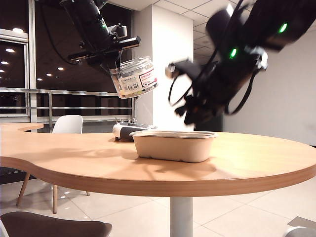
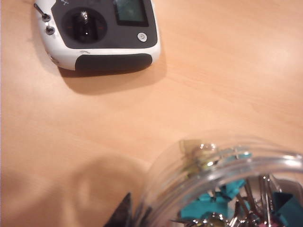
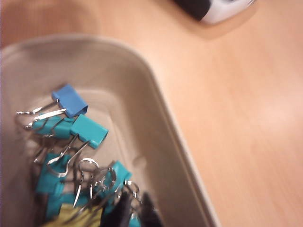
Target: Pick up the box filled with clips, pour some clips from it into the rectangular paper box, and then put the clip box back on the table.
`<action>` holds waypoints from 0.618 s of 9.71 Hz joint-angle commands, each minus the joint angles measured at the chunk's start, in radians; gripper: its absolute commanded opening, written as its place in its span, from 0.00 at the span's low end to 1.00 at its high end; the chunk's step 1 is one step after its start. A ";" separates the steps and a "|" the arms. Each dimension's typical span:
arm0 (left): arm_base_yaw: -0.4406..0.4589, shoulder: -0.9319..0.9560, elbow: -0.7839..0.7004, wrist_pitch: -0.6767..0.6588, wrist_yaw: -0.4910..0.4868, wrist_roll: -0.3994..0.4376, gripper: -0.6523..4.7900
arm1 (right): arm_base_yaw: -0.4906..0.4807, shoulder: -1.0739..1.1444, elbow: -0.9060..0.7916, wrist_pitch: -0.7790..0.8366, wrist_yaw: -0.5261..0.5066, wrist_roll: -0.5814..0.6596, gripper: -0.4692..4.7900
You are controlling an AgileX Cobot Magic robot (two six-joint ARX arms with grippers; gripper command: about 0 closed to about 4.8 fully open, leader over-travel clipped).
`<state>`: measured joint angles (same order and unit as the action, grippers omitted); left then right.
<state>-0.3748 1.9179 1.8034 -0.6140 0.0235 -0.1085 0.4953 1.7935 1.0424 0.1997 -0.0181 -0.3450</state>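
Observation:
The clear round box filled with clips hangs tilted in the air, up and to the left of the rectangular paper box. My left gripper is shut on it. In the left wrist view the jar is close up, with teal clips inside and one dark finger beside its wall. Motion-blurred, my right gripper hovers over the tray's right part. Its dark fingertips stand close together above the tray. Several blue, teal and yellow clips lie in the tray.
A dark grey and white remote controller lies on the table behind the tray, also seen under the jar. A white chair stands behind the table's left part, and a dark seat stands below its front edge.

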 commanded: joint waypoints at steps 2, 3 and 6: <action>0.000 -0.005 0.005 0.017 0.007 -0.004 0.11 | 0.002 0.007 0.080 0.010 0.087 0.004 0.46; 0.000 -0.005 0.005 0.017 0.007 -0.004 0.11 | 0.002 -0.003 0.095 0.006 0.138 0.003 0.32; -0.002 -0.005 0.005 0.024 0.001 0.005 0.11 | -0.006 -0.089 0.116 -0.024 0.198 0.005 0.09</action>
<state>-0.3748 1.9179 1.8027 -0.6140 0.0250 -0.1066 0.4927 1.7348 1.1496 0.1764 0.1818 -0.3450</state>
